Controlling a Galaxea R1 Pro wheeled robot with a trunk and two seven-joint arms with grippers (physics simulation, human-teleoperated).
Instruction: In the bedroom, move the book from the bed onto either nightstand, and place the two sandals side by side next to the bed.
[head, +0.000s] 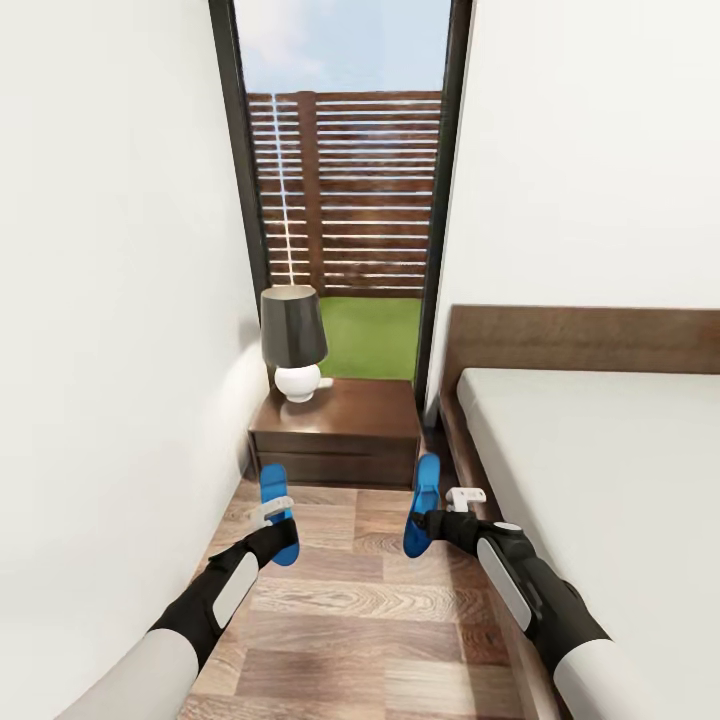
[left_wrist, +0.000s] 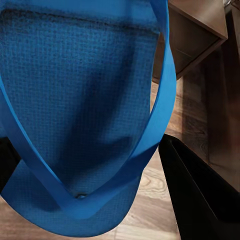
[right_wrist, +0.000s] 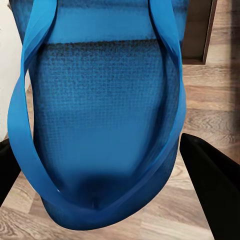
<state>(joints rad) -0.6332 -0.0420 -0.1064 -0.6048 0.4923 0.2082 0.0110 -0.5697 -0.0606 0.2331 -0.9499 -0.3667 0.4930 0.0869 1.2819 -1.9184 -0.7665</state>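
Two bright blue sandals hang above the wood floor in the gap between the wall and the bed (head: 600, 480). My left gripper (head: 278, 528) is shut on the left sandal (head: 273, 490), whose sole and strap loom close in the left wrist view (left_wrist: 85, 100) beside a black finger (left_wrist: 200, 190). On the other side, close to the bed frame, my right gripper (head: 432, 522) is shut on the right sandal (head: 424, 500), seen close up (right_wrist: 100, 110) next to its finger (right_wrist: 215, 180). A dark-brown nightstand (head: 350, 420) stands just ahead of both. The book is out of view.
A lamp (head: 293, 340) with a dark shade and a white base sits on the nightstand's left side. Behind it is a tall black-framed window (head: 345, 200) showing fence and grass. A white wall (head: 110, 350) closes the left; wood-plank floor (head: 350, 620) runs between wall and bed.
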